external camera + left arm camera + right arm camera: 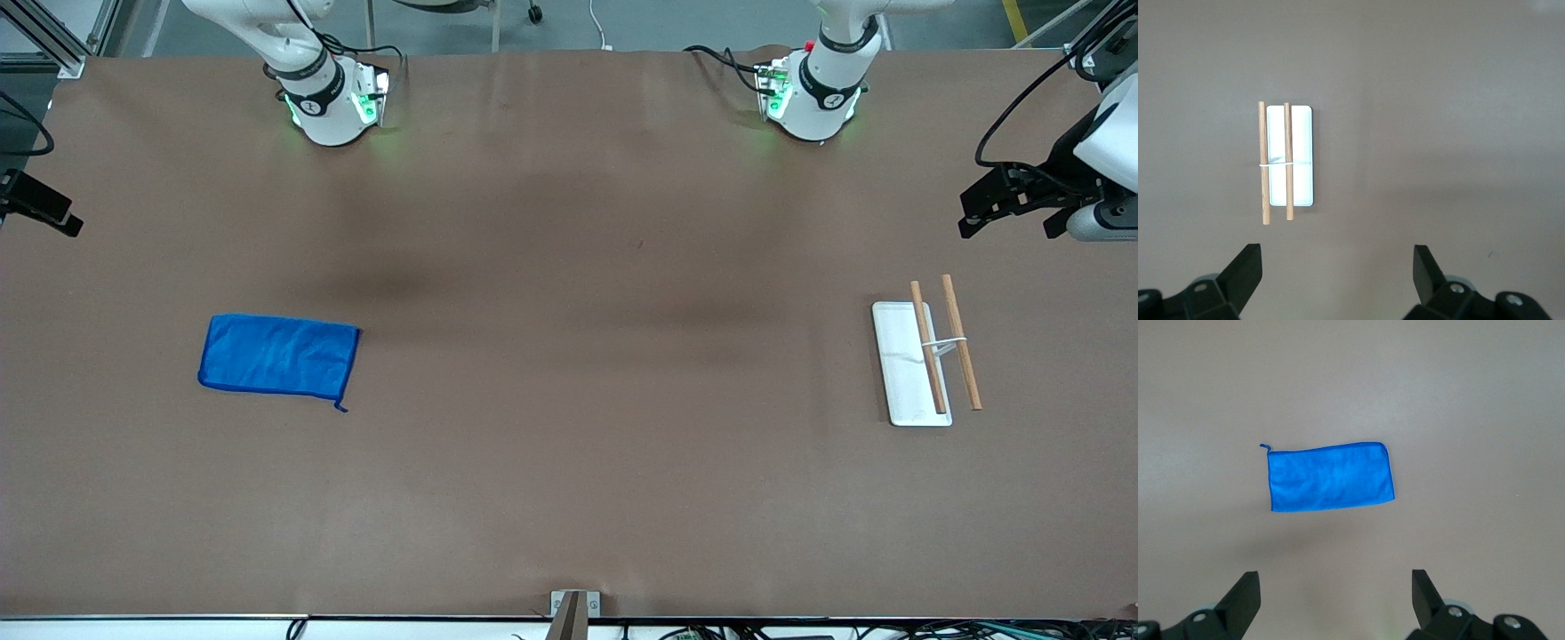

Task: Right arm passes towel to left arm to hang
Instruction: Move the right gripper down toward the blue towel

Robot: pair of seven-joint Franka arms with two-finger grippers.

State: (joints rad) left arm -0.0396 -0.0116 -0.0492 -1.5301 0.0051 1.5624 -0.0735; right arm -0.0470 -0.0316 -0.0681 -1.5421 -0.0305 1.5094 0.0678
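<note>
Brown-covered table [569, 462], bearing a blue towel [279, 356] lying flat toward the right arm's end and a white-based rack [909, 373] with two wooden rods [961, 341] toward the left arm's end. Right gripper [1335, 588]: fingers spread wide, empty, hanging over the towel. Left gripper [1337, 263]: fingers spread wide, empty, hanging over the rack.

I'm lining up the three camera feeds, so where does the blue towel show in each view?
Front view: the towel lies flat on the brown table toward the right arm's end.
Left wrist view: not in it; only the white rack with two wooden rods shows.
Right wrist view: the towel lies mid-picture, above the open right gripper.
Shared landmark: the towel's corner loop.
</note>
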